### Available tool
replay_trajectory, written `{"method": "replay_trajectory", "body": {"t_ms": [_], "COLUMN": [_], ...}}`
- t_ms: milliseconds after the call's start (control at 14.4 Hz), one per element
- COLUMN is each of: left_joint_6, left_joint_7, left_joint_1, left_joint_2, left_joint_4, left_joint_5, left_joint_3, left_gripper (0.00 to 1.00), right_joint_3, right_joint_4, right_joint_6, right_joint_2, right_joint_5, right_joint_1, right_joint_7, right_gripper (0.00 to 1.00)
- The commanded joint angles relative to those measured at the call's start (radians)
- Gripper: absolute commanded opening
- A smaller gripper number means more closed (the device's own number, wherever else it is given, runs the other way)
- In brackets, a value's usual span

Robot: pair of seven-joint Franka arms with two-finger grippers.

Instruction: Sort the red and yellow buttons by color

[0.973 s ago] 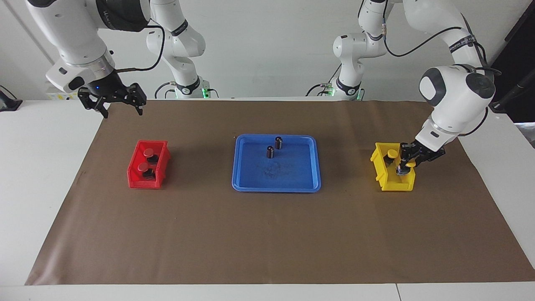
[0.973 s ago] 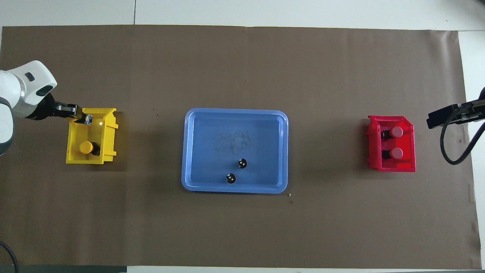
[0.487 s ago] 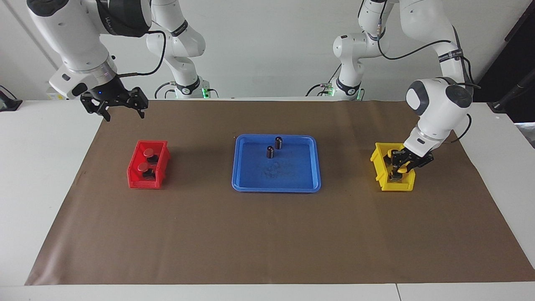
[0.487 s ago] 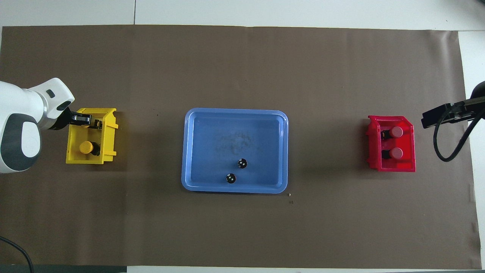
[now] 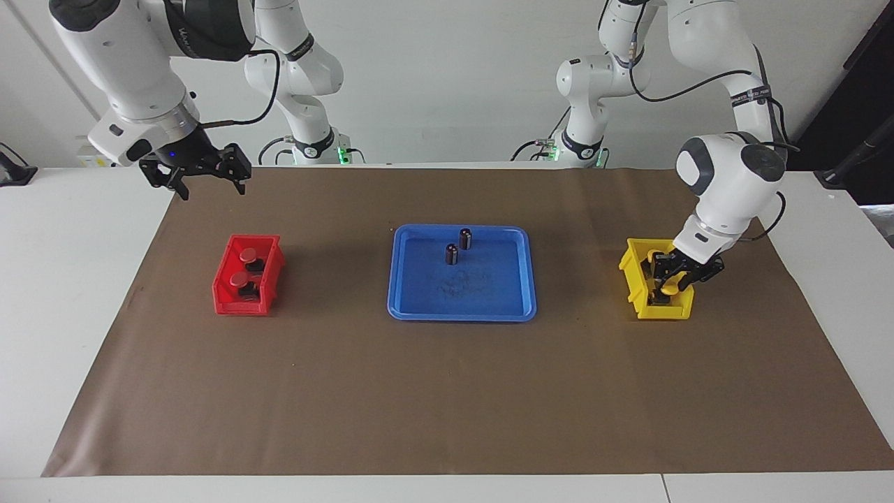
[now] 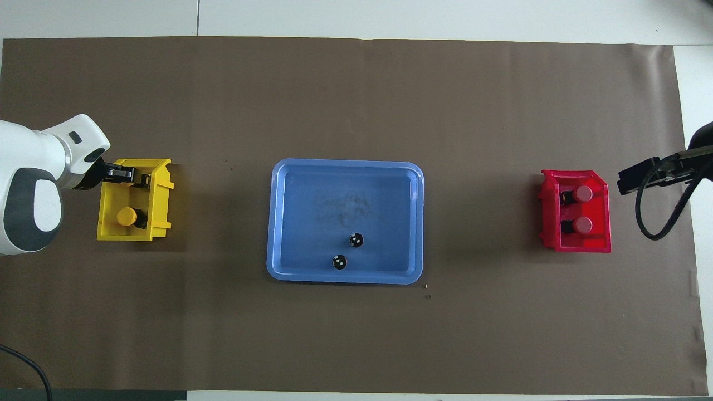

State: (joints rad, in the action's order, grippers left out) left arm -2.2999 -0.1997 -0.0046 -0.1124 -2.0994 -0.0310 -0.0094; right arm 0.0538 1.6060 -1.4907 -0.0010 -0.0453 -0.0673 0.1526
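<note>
On the worktop [image 5: 84,293], spread with a brown mat [image 5: 447,391], stand three containers in a row, taken here as the facing view runs. First, toward the right arm's end, a red bin [image 5: 248,274] holds two red buttons [image 5: 244,269], one nearer the robots than the other. Above the mat's edge by this bin hangs the right claw [image 5: 197,172], its fingers spread and empty, waiting. Midway sits a blue tray [image 5: 462,311] with two dark cylinders [image 5: 458,246] upright in the part nearer the robots, close together but apart. Last, toward the left arm's end, a yellow bin [image 5: 656,288] holds two yellow buttons [image 6: 127,216]: one stands free in the part nearer the robots, and the other [image 5: 669,283] is at the left claw [image 5: 668,278], which reaches down into the bin; whether its fingers grip that button I cannot tell.
</note>
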Motion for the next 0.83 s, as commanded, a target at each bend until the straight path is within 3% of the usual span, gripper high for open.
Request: {"method": "replay_trajectory", "body": {"t_ms": [0,70,139,209,487,765], "left_joint_6": [-0.001,0.029,0.096,0.175,0.532,0.761], "left_joint_7": [-0.011,-0.011,-0.011,-0.011,-0.015,-0.006], "left_joint_1": [0.008,0.006,0.005,-0.003,-0.009,-0.009], "left_joint_2": [-0.007,-0.012,-0.013,-0.013,-0.009,0.010], "left_joint_4": [0.027,0.059,0.122,0.189,0.520,0.645], "left_joint_5": [-0.021,-0.021,-0.020,-0.015,0.028,0.016], "left_joint_3": [-0.003,-0.003,-0.003,-0.003,-0.011,-0.017], "left_gripper": [0.51,0.59,0.87,1.00,1.00,1.00], "right_joint_3": [0.000,0.000,0.000,0.000,0.000,0.000], "right_joint_4": [-0.015,-0.015,-0.014,-0.014,-0.017,-0.014], "right_joint_6": [0.012,0.010,0.007,0.006,0.023,0.021], "right_joint_2": [0.004,0.004,0.004,0.004,0.004,0.004], "right_joint_5": [0.018,0.019,0.019,0.018,0.018,0.022], "right_joint_1": [0.003,0.003,0.006,0.006,0.003,-0.005], "right_joint_7": [-0.031,-0.031,-0.036,-0.036,-0.033,-0.036], "right_gripper": [1.00,1.00,1.00,1.00,1.00,1.00]}}
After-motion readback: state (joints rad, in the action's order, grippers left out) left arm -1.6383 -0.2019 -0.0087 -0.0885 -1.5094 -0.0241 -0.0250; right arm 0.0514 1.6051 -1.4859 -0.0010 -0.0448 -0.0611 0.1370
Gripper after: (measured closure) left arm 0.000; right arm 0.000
